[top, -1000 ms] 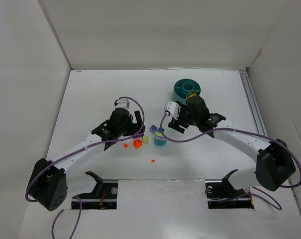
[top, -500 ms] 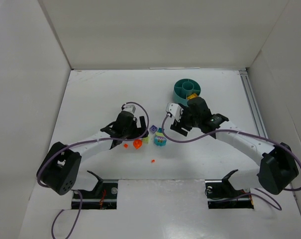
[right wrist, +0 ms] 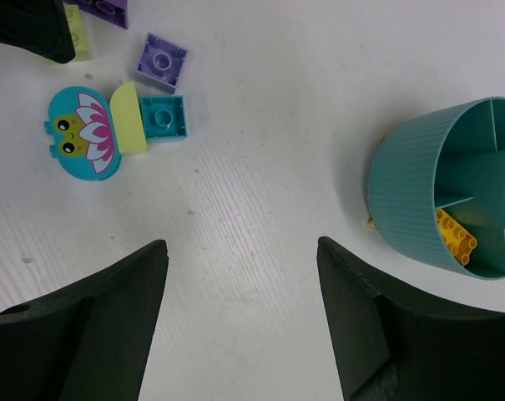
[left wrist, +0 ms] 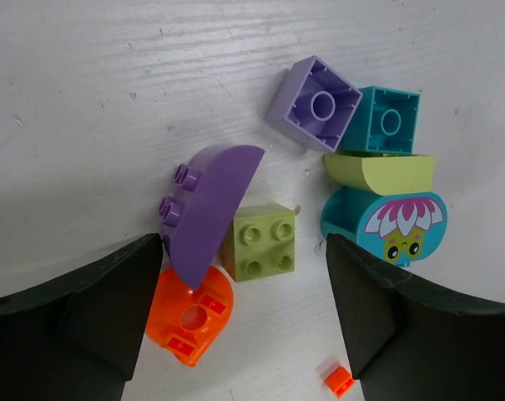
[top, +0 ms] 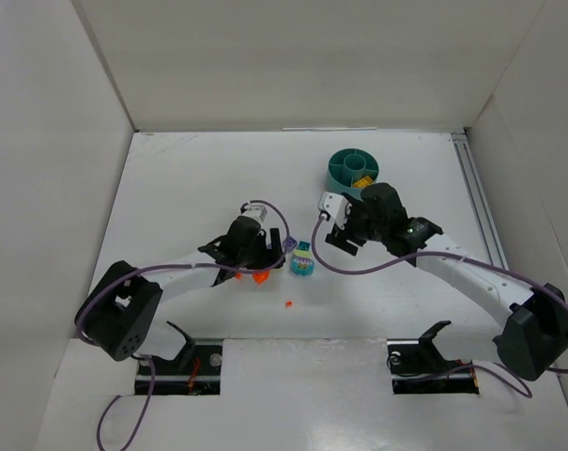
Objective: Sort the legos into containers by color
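Open and empty, the left end effector (left wrist: 242, 276) is straddling the curved purple plastic brick (left wrist: 206, 209) and light green square brick (left wrist: 259, 242) on the white worktop (left wrist: 110, 100), seemingly to pick one, while the equally open, empty right end effector (right wrist: 239, 276) is hovering near the round teal plastic tub (right wrist: 419, 200)

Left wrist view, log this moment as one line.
left gripper: open, straddling green brick | right gripper: open, empty | tub: yellow brick inside
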Controlling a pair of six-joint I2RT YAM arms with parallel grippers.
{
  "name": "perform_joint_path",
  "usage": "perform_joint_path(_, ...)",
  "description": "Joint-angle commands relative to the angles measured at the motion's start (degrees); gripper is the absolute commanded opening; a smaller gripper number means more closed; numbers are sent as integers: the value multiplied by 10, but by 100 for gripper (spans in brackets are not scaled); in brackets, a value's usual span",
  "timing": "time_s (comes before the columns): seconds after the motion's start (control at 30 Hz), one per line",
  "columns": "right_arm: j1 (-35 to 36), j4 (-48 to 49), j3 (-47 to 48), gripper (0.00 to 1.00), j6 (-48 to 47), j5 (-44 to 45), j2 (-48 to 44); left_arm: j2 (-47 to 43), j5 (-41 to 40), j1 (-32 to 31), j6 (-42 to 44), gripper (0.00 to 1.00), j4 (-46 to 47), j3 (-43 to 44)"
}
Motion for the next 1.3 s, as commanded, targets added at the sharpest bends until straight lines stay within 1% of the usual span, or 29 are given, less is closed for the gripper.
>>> perform_joint_path(0.0, 6, -1, -1, 77, 6, 4, -19, -26, -51, -16, -5, 76, -11, -7)
perform_joint_path(0.17, 6, -1, -6, 76, 12, 9, -30, 4, -112, -16, -32, 67, -40, 26)
perform_joint_path(0.27, 6, -1, -6, 76, 12, 9, -35, 19, -142, -16, -49, 64, -55, 49)
perform_joint_path(0.57, 6, 5, -6, 76, 12, 9, -29, 60, -135, -16, -24, 64, -49, 93)
perform_joint_path(0.8, -5, 11, -6, 76, 6, 1, -24, 72, -147, -16, -32, 46, -54, 93)
perform_joint_path(0.9, -5, 23, -6, 74, 6, -11, -19, 72, -159, -16, -47, 40, -60, 98)
perform_joint_path(1.0, -5, 23, -12, 74, 6, -16, -13, 72, -165, -16, -48, 39, -60, 98)
perform_joint_path(1.03, -5, 23, -12, 74, 6, -16, -13, 72, -165, -16, -48, 34, -60, 98)
perform_joint_path(1.1, -5, 23, -12, 74, 6, -16, -13, 72, -176, -16, -48, 34, -60, 103)
perform_joint_path(1.13, -5, 23, -12, 74, 6, -16, -13, 72, -176, -16, -48, 32, -66, 108)
perform_joint_path(1.2, -5, 23, -12, 74, 6, -16, -13, 72, -183, -16, -53, 23, -71, 108)
perform_joint_path(1.27, -5, 23, -12, 73, 6, -16, -19, 77, -183, -16, -53, 11, -71, 120)
